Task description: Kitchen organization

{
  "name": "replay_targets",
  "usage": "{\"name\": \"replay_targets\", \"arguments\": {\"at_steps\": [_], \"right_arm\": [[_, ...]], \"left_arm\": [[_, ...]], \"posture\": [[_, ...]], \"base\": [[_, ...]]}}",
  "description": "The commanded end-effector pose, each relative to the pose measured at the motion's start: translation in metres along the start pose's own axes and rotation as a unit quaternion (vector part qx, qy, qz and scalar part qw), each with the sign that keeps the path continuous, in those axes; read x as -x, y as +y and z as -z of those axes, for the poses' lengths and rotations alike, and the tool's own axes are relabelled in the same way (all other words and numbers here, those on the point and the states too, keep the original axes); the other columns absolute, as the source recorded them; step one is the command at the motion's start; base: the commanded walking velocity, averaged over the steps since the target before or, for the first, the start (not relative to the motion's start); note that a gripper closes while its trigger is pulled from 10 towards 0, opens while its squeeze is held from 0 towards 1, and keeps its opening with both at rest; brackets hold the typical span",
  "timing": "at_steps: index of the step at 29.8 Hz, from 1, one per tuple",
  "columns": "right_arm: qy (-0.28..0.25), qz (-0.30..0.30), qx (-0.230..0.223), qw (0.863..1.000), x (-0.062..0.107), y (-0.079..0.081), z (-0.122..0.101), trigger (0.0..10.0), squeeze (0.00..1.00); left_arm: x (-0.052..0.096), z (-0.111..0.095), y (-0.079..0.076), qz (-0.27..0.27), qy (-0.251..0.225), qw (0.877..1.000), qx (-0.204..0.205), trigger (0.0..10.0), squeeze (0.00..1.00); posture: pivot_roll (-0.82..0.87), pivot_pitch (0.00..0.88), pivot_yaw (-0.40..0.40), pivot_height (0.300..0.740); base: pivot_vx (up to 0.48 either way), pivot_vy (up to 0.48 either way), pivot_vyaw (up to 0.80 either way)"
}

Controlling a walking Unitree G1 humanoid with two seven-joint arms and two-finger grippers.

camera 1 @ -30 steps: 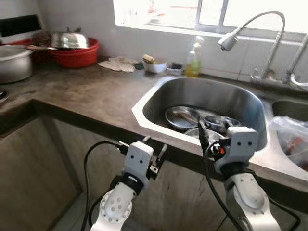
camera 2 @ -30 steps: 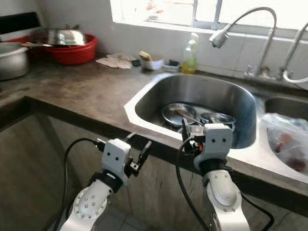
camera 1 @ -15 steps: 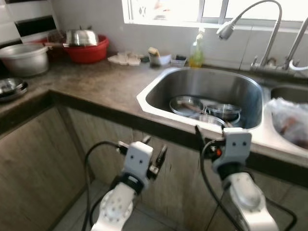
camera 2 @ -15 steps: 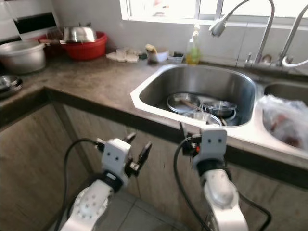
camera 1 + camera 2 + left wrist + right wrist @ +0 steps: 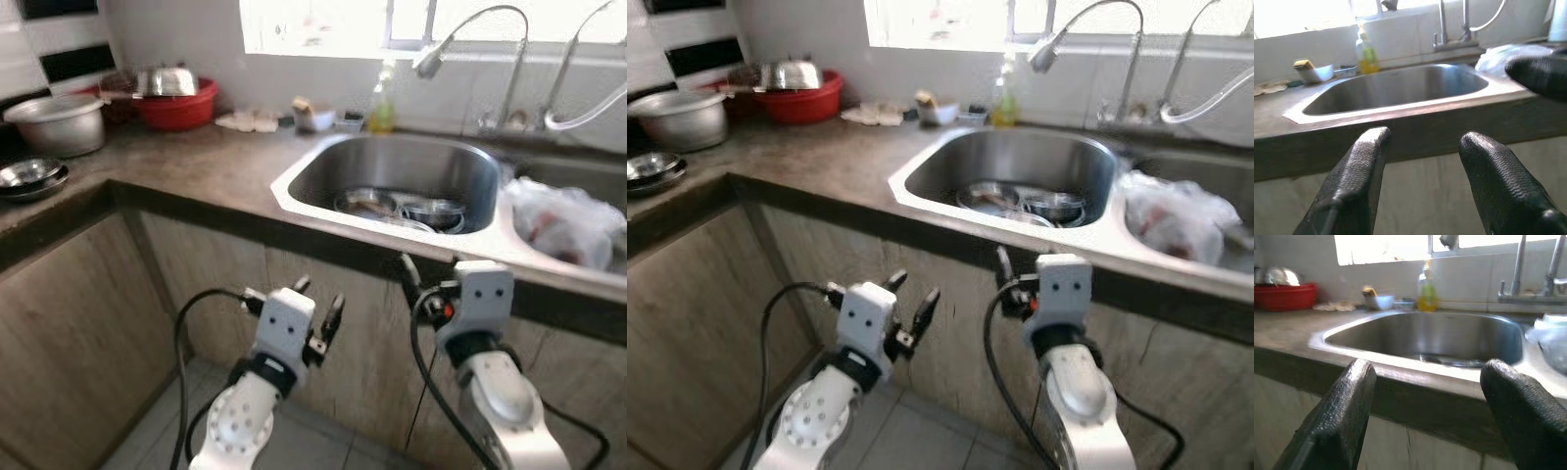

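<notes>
Left eye view, sink: a steel sink (image 5: 323,162) sits in the upper middle of the frame, sunk into a dark countertop (image 5: 186,166), with metal bowls and plates (image 5: 397,208) piled at its bottom.
Left eye view, faucet: a curved faucet (image 5: 460,39) arches over the basin at the top; a yellow soap bottle (image 5: 381,103) stands behind the sink rim.
Left eye view, counter items: a red basin (image 5: 176,103) holding a steel lid, upper left; a steel pot (image 5: 61,122) beside it; stacked steel dishes (image 5: 29,178) at the far left edge; a plastic bag (image 5: 563,220) at the right edge.
Left eye view, grippers: the left gripper (image 5: 318,308) hangs lower centre, before the cabinet front (image 5: 88,323), fingers spread, holding nothing. The right gripper (image 5: 419,284) is lower right, just under the counter edge.
Left wrist view: both black fingers (image 5: 1359,181) stand apart, empty, pointing at the counter edge, the sink beyond.
Right wrist view: fingers (image 5: 1337,421) wide apart, empty, aimed at the sink front; soap bottle and red basin behind.
</notes>
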State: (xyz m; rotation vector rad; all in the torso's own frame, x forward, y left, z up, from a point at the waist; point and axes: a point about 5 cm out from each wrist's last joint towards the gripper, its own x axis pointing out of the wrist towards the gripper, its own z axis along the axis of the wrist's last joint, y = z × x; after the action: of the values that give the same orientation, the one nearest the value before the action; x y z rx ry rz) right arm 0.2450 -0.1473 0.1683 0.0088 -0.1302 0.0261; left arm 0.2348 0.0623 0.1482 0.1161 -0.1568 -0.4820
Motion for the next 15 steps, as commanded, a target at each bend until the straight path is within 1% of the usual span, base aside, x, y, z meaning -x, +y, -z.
{"name": "replay_targets", "arguments": {"at_steps": [1,14,15], "right_arm": [[-0.01,-0.011,-0.006,1.0,-0.0012,0.0048,-0.0049,10.0,0.0],[-0.012,-0.021,0.008,1.0,-0.0017,0.0059,-0.0051,10.0,0.0],[-0.012,-0.022,0.009,1.0,-0.0014,0.006,-0.005,10.0,0.0]], "left_arm": [[0.0012,0.0015,0.0056,-0.01,0.008,1.0,-0.006,10.0,0.0],[-0.0003,0.0,0.0068,-0.013,0.005,1.0,-0.014,10.0,0.0],[-0.0003,-0.0003,0.0067,-0.014,0.005,1.0,-0.016,10.0,0.0]], "posture": [[0.02,0.008,-0.021,0.74],[0.02,0.006,-0.021,0.74],[0.02,0.006,-0.021,0.74]], "base": [[0.0,0.0,0.0],[0.0,0.0,0.0],[0.0,0.0,0.8]]}}
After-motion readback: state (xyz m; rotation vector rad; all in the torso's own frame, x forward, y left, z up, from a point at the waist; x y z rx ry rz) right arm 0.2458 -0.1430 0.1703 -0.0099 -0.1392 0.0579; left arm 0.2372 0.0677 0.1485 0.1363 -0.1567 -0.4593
